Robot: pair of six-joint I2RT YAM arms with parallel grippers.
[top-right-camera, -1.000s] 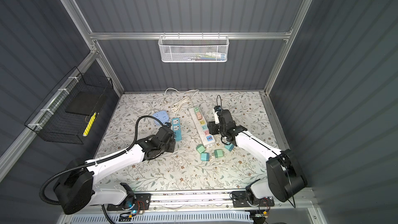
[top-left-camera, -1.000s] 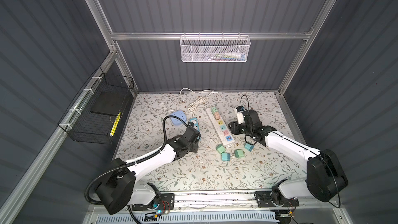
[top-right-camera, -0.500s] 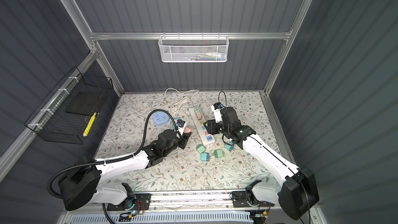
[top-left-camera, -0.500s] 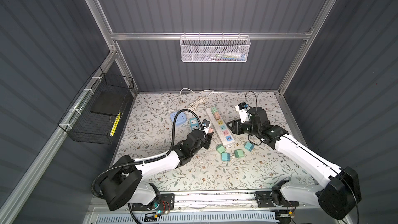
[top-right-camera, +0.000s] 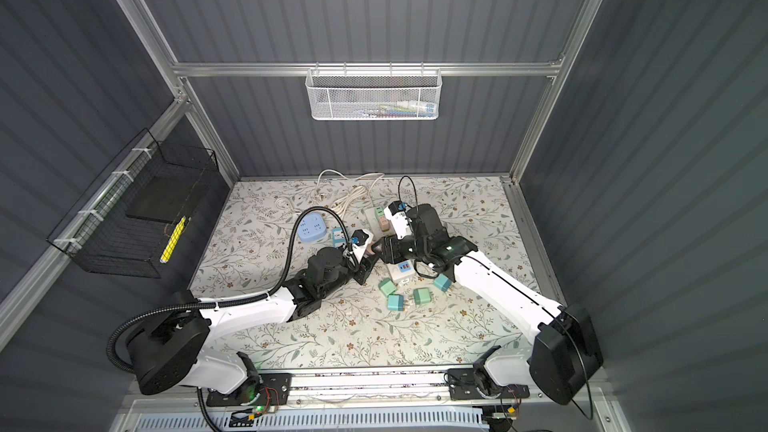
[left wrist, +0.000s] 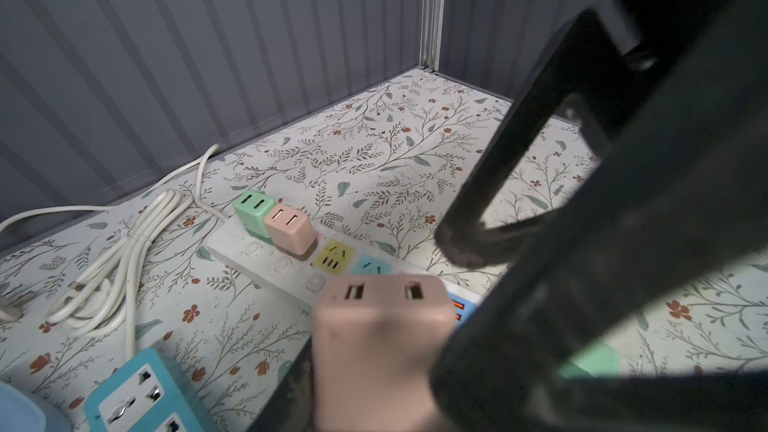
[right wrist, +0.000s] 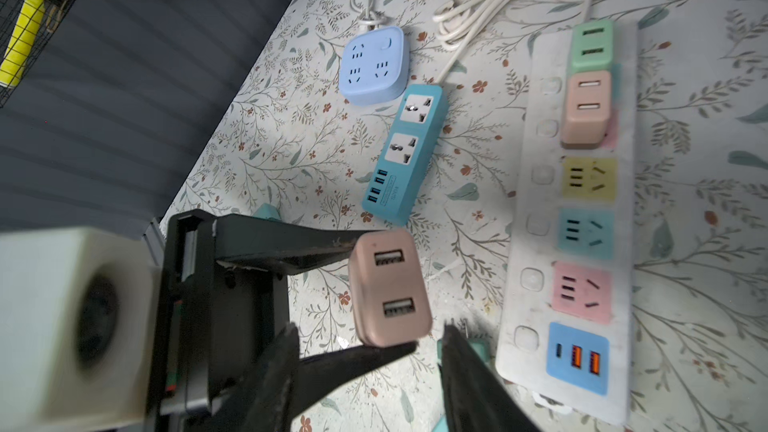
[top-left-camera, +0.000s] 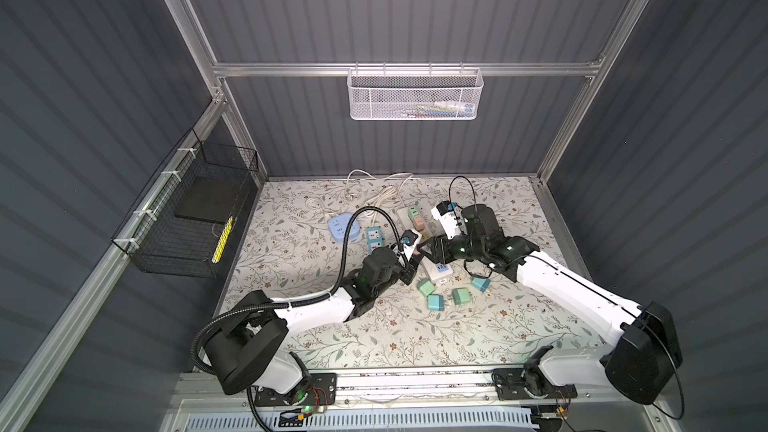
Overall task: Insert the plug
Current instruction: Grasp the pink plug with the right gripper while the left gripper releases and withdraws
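Observation:
My left gripper (top-left-camera: 409,258) is shut on a pink two-port plug (right wrist: 388,286), holding it in the air just left of the white power strip (right wrist: 536,201). From its own wrist view the plug (left wrist: 382,338) fills the foreground, ports facing up. The strip has coloured sockets; a green plug (right wrist: 590,45) and a pink one (right wrist: 584,108) sit in its far end, and the yellow, teal and pink sockets are bare. My right gripper (right wrist: 368,353) is open, its fingertips (right wrist: 461,351) level with the held plug's near end, not clamping it.
A teal two-socket strip (right wrist: 403,155), a pale blue square socket (right wrist: 372,66) and coiled white cables (right wrist: 478,6) lie left of and behind the strip. Several loose green and teal plugs (top-left-camera: 434,303) lie in front of it. Wire baskets hang on the left wall (top-left-camera: 187,218) and back wall (top-left-camera: 413,93).
My left arm has carried the pink plug rightward to the strip's edge. My right gripper has swung left across the strip to meet it.

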